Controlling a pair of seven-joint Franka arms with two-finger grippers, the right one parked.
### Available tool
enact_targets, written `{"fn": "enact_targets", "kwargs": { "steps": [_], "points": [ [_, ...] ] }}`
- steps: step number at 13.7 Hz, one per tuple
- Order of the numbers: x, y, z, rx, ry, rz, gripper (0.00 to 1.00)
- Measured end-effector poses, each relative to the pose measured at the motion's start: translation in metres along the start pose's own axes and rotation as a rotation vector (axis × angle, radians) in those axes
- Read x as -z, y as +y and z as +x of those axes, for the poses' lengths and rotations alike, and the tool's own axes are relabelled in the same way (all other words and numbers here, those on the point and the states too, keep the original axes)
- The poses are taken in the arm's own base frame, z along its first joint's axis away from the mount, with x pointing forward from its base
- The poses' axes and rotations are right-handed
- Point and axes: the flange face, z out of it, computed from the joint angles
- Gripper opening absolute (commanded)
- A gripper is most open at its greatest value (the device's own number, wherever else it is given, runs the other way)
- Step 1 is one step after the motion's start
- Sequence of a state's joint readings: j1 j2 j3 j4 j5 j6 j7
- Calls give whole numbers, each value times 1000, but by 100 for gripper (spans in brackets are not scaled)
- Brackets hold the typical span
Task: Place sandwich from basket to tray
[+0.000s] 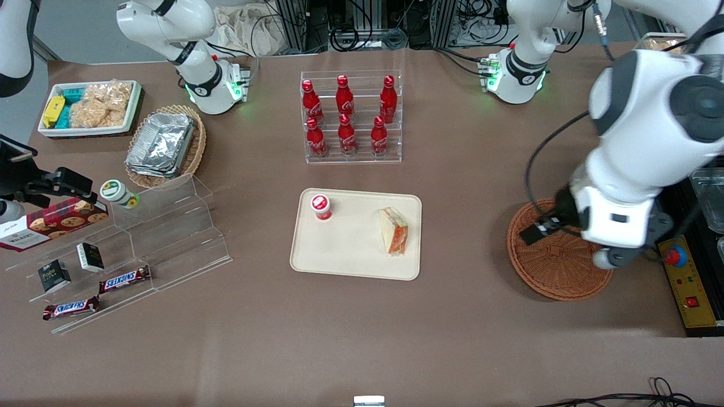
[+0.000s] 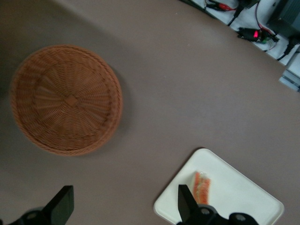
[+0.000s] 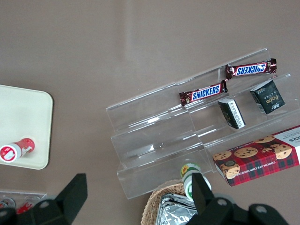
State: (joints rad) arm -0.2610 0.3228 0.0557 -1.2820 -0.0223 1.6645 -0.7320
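On the tray (image 1: 350,257), sandwich (image 1: 393,230) lying beside a red-capped cup (image 1: 321,206), tool (image 2: 124,204) released with fingers spread wide, hovering above the tabletop (image 1: 362,316) near the empty basket (image 1: 557,271)

The left arm's claw (image 2: 123,207) hangs with fingers spread wide, empty.
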Motion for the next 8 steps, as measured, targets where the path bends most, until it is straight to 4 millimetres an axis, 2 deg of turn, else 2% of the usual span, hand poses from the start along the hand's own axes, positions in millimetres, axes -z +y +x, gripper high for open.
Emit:
{"fn": "enact_targets", "kwargs": {
  "steps": [2,4,6,8],
  "points": [
    [10,-42,24,-59,-16,6,100],
    [18,-82,38,-135,-24,6,100],
    [26,-116,41,-232,-31,5,100],
    [34,-144,35,-306,-36,3,100]
  ]
}}
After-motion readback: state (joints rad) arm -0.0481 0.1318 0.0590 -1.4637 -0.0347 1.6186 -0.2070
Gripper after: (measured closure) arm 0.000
